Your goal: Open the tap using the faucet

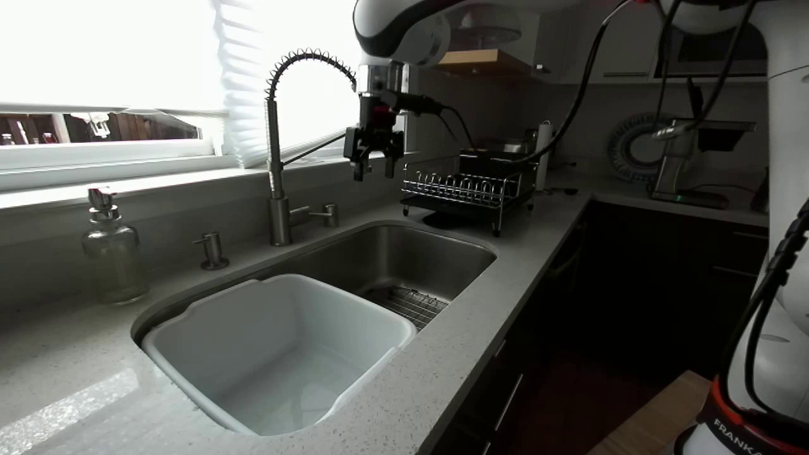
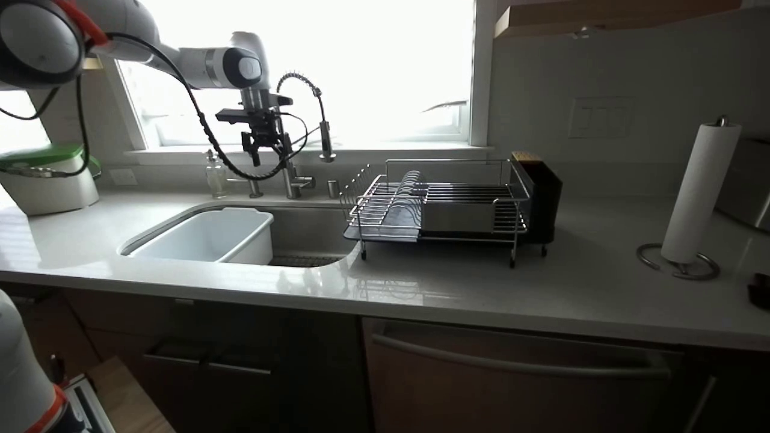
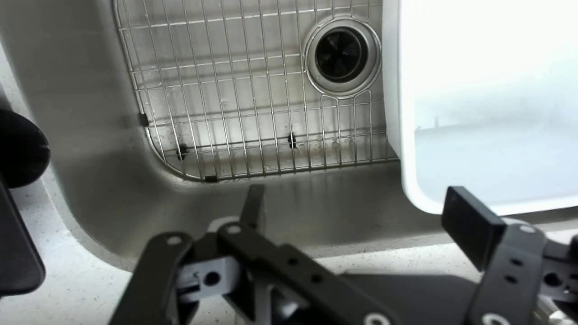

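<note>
The tap (image 1: 276, 170) is tall silvery metal with a spring-coiled arched neck, and stands behind the sink. In an exterior view its spray head (image 2: 326, 143) hangs down from the arch. The faucet (image 1: 299, 213), a short lever handle, juts sideways from the tap's lower stem, and it also shows in an exterior view (image 2: 305, 181). My gripper (image 1: 374, 169) points down, open and empty, higher than the faucet and apart from it. It also shows in an exterior view (image 2: 268, 157) and in the wrist view (image 3: 361, 203), over the sink's edge. The wrist view does not clearly show the tap.
A white tub (image 1: 303, 278) sits in the sink (image 1: 404, 253). A metal stub post (image 1: 330, 216) stands beside the faucet. A metal pump (image 1: 213, 253) and a clear bottle (image 1: 114, 259) stand on the tap's other side. A dish rack (image 2: 457, 234) stands beside the sink.
</note>
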